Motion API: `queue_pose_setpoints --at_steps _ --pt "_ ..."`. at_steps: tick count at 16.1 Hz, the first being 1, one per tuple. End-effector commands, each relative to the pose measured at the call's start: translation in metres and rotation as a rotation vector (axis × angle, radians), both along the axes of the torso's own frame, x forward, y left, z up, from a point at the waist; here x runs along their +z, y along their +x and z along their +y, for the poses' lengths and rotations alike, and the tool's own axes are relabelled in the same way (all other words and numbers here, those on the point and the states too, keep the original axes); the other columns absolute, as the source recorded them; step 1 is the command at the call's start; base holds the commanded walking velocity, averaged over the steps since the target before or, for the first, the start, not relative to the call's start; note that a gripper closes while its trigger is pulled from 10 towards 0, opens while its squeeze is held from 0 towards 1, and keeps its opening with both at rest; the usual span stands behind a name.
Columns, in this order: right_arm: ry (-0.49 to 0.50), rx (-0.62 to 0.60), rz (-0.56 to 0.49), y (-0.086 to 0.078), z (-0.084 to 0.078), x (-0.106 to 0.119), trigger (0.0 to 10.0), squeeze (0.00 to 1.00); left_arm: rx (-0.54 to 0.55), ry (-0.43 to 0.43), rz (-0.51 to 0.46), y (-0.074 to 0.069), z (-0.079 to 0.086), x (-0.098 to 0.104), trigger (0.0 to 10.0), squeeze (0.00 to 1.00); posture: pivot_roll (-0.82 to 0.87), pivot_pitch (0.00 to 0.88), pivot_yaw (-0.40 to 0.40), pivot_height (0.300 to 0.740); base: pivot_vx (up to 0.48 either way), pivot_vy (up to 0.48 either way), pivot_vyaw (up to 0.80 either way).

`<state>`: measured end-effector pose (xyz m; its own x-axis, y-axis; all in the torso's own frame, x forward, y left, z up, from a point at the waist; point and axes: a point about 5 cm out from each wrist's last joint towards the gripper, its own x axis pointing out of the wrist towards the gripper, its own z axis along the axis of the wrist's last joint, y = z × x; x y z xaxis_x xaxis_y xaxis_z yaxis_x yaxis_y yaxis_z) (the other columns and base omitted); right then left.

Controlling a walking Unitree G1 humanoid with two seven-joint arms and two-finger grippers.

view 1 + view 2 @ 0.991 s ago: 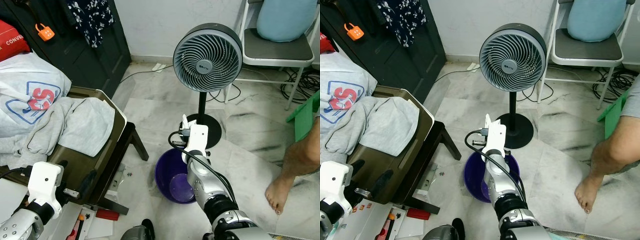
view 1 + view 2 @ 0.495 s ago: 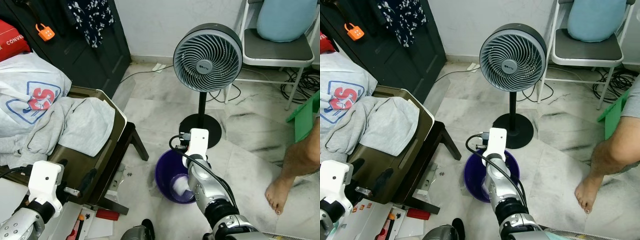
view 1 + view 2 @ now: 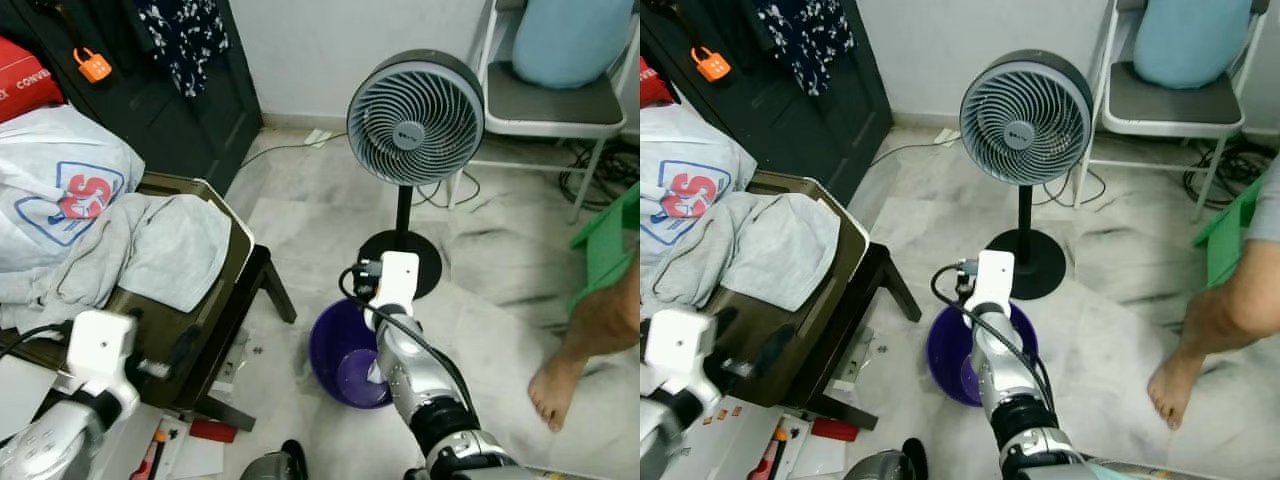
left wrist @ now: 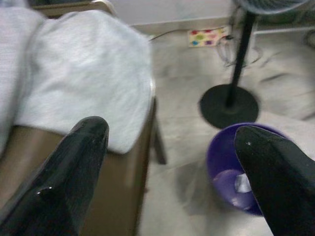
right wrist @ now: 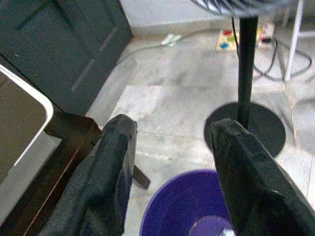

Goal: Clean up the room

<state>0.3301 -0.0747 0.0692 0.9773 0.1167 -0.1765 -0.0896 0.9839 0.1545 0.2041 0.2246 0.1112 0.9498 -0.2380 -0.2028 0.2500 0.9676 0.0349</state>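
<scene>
**Right gripper over the purple bin, both grippers spread and empty**

Below your right gripper (image 5: 170, 177) sits the purple bin (image 3: 345, 360), its rim curving just under the two fingertips (image 5: 115, 172). The fingers are spread apart with nothing between them. Past the tips, the black round base of the fan (image 3: 415, 100) stands on the pale marble floor (image 3: 310, 200), close behind the bin's far rim. In the head views the right wrist hangs above the bin's back edge, between it and the fan's pole. A small pale scrap (image 4: 242, 183) lies at the bottom of the bin.

Your left gripper (image 4: 172, 162) is also parted wide and holds nothing. Between its fingers you see the floor; beyond one finger the grey cloth (image 3: 165, 245) lies on the brown chair (image 3: 225, 300), and beyond the other finger is the bin. The chair's dark leg comes down near the bin's left side, with a strip of floor between them.

Off to the right of your right fingers a person's bare leg and foot (image 3: 570, 370) stand on the floor, well apart from the bin, with open marble between. Behind the fan stands a white folding chair (image 3: 555, 95) with cables (image 3: 590, 175) coiled beneath it. A white printed bag (image 3: 60, 190) rests on the heap beside the grey cloth.
</scene>
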Motion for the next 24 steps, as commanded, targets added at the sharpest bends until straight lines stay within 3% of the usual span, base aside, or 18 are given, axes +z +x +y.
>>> queue_pose_setpoints --at_steps 1,7,12,15,21,22,24 --pt "-0.012 0.045 -0.011 -0.005 0.006 0.000 10.0 1.00 0.004 -0.003 0.014 0.001 -0.001 -0.004 10.0 0.00 0.01 0.108 0.119 0.740 0.000 0.000 0.00" --pt "-0.143 0.046 -0.185 -0.016 -0.035 0.027 10.0 1.00 -0.007 -0.102 -0.093 0.037 -0.028 0.001 10.0 0.00 -0.10 0.000 0.076 0.740 0.000 0.000 0.00" --pt "-0.154 0.025 -0.174 -0.030 -0.054 0.030 10.0 1.00 0.014 -0.150 -0.146 0.056 -0.045 -0.001 10.0 0.00 -0.15 0.000 0.052 0.740 0.000 0.000 0.00" --pt "-0.153 0.041 -0.178 -0.031 -0.057 0.032 10.0 1.00 0.033 -0.169 -0.158 0.059 -0.051 -0.004 10.0 0.00 -0.16 0.000 0.042 0.740 0.000 0.000 0.00" --pt "-0.146 0.012 -0.216 -0.039 -0.064 0.041 10.0 1.00 0.109 -0.160 -0.168 0.050 -0.044 -0.012 10.0 0.00 -0.14 0.000 0.032 0.740 0.000 0.000 0.00" --pt "-0.135 0.026 -0.219 -0.041 -0.063 0.041 10.0 0.00 0.126 -0.148 -0.163 0.050 -0.045 -0.015 10.0 0.00 -0.14 0.000 0.031 0.740 0.000 0.000 0.00" --pt "-0.152 0.039 -0.227 -0.040 -0.062 0.044 10.0 0.00 0.122 -0.159 -0.163 0.051 -0.050 -0.015 10.0 0.00 -0.15 0.000 0.032 0.740 0.000 0.000 0.00"
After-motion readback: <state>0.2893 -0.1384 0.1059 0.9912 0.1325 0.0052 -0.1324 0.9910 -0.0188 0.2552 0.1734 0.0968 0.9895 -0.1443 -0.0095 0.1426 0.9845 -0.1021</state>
